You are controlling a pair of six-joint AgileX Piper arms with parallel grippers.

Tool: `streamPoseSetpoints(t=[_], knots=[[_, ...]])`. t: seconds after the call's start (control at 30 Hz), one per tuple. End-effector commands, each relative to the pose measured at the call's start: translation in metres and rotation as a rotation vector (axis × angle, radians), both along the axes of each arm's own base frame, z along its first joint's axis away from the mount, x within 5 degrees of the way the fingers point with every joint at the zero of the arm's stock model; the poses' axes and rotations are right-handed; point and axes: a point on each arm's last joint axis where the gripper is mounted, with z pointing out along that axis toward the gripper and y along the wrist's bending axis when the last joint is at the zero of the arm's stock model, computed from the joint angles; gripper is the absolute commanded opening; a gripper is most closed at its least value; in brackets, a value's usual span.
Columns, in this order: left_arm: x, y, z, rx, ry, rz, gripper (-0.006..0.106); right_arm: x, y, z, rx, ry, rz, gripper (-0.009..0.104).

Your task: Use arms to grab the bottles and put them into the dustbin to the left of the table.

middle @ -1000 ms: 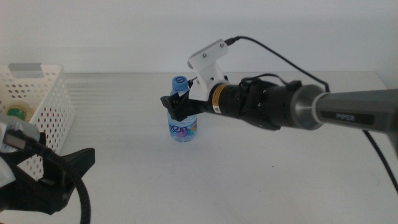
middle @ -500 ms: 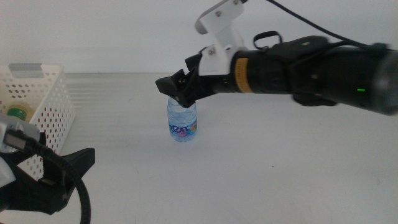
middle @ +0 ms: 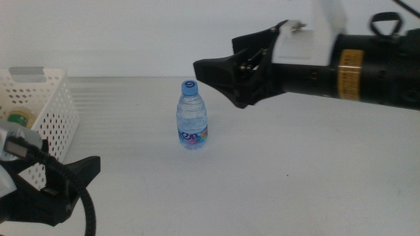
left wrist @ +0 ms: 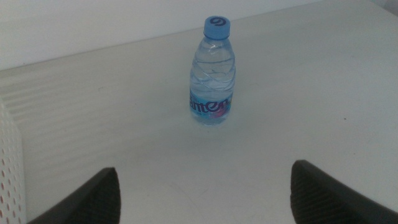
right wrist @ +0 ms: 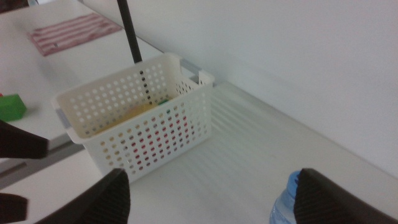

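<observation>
One water bottle [middle: 191, 115] left upright; my right gripper [middle: 226, 75], jaws spread, rises away from it — should drop and centre around its body.

Middle overhead; both wrists raised, sharing water bottle [middle: 192, 115].

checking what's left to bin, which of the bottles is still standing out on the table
The clear water bottle with the blue cap: it stands upright alone on the table, while the other items lie inside the white dustbin.
</observation>
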Motion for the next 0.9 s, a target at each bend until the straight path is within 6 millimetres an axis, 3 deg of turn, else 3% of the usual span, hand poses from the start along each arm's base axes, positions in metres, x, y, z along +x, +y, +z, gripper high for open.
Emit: streamPoseSetpoints(t=[0.0,0.2,0.4,0.6,0.7,0.87], knots=[[0.002,0.0,0.016,-0.054,-0.089,0.014,0.09,-0.015,-0.012,0.02,-0.008,-0.094,0.002,0.075],[0.002,0.0,0.016,-0.054,-0.089,0.014,0.09,-0.046,-0.026,0.008,0.064,-0.053,0.057,0.073],[0.002,0.0,0.016,-0.054,-0.089,0.014,0.09,-0.067,-0.061,-0.013,0.1,-0.177,-0.14,0.073],[0.002,0.0,0.016,-0.054,-0.089,0.014,0.09,-0.078,-0.098,-0.034,-0.079,-0.093,-0.394,0.073],[0.002,0.0,0.016,-0.054,-0.089,0.014,0.09,-0.086,-0.103,-0.038,-0.18,-0.094,-0.36,0.073],[0.002,0.0,0.016,-0.054,-0.089,0.014,0.09,-0.095,-0.106,-0.039,-0.196,-0.127,-0.327,0.073]])
